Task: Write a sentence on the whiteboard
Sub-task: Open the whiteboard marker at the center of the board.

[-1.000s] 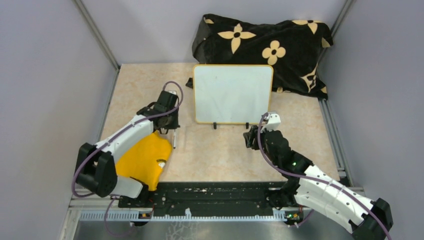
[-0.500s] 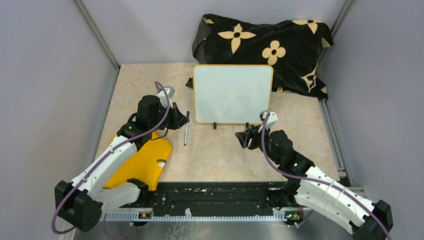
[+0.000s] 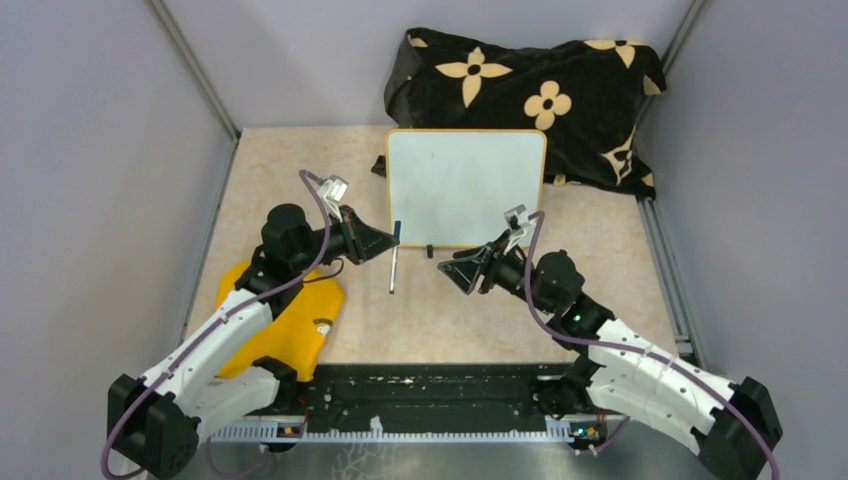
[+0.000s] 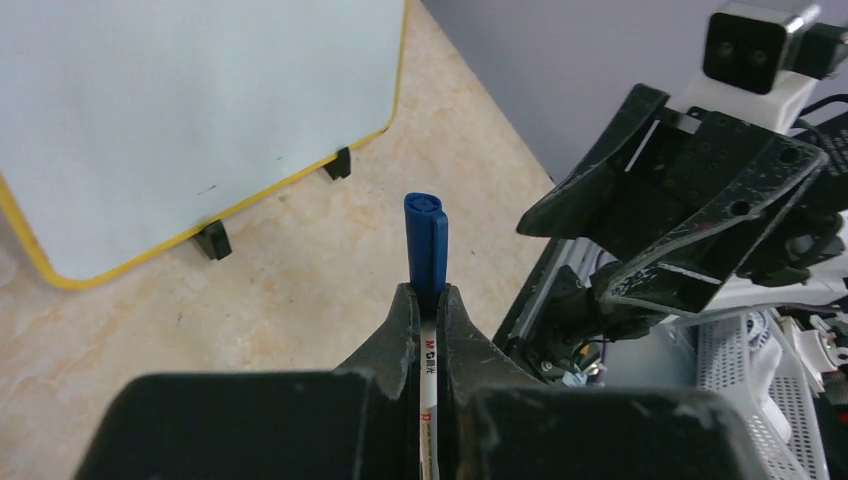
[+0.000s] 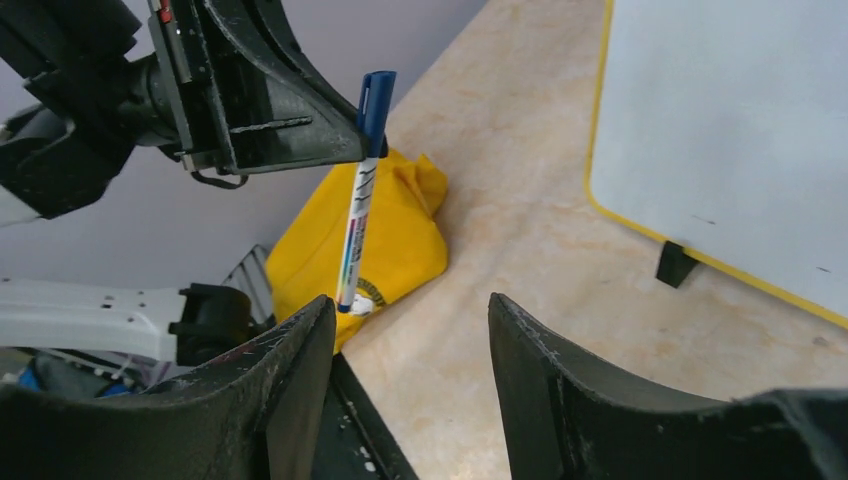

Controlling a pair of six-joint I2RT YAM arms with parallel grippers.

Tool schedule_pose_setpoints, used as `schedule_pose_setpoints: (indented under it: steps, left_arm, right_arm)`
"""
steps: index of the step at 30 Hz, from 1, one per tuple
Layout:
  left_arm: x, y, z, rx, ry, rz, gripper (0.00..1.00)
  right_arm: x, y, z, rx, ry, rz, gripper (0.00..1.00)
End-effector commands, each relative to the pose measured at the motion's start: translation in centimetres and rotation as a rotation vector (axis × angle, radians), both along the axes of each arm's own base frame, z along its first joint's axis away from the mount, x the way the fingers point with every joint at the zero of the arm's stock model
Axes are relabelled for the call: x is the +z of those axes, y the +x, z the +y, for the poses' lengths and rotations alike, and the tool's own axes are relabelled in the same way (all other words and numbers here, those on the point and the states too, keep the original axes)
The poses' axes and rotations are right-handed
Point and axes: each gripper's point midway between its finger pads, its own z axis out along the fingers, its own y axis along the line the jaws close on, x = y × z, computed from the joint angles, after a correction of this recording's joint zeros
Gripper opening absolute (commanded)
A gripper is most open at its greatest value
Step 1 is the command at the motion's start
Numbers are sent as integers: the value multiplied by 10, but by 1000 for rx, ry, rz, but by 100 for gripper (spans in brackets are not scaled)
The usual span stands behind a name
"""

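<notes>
Desk [image 3: 440,310] of pale marbled stone pattern carries everything, with grey walls on three sides. Black flowered cloth [image 3: 520,90] lies heaped at the far right corner, spilling toward the middle of the far edge. The whiteboard [image 3: 465,185] stands just in front of that cloth, at the middle of the far edge, propped on two black feet [image 3: 429,251] with its white face toward the arms and its yellow rim showing all round. Both arms reach in from the near edge toward the middle of the desk, their tips pointing at each other just before the board's lower edge. A yellow rag [image 3: 285,320] lies crumpled near the near left corner, partly under the left arm. The right gripper [image 3: 452,272] has its jaws spread wide and holds nothing; it faces the left one and stands apart from it. The left gripper [image 3: 390,240] is clenched on a marker [image 3: 392,268], pinching it just below the blue cap [image 3: 397,229]. The marker hangs cap up, its white printed barrel pointing down toward the desk, off the surface, near the board's lower left corner.
</notes>
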Motion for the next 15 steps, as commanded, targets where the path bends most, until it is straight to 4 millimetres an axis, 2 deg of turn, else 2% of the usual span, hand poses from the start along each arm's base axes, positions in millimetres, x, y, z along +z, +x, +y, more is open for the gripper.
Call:
schedule_pose_setpoints:
  steps: [1, 15]
  left_arm:
    - [36, -12, -10, -75, -125, -67, 0]
    - [39, -16, -11, -82, -182, -55, 0]
  right_arm:
    - [65, -11, 22, 123, 204, -77, 58]
    - [66, -2, 69, 224, 243, -10, 58]
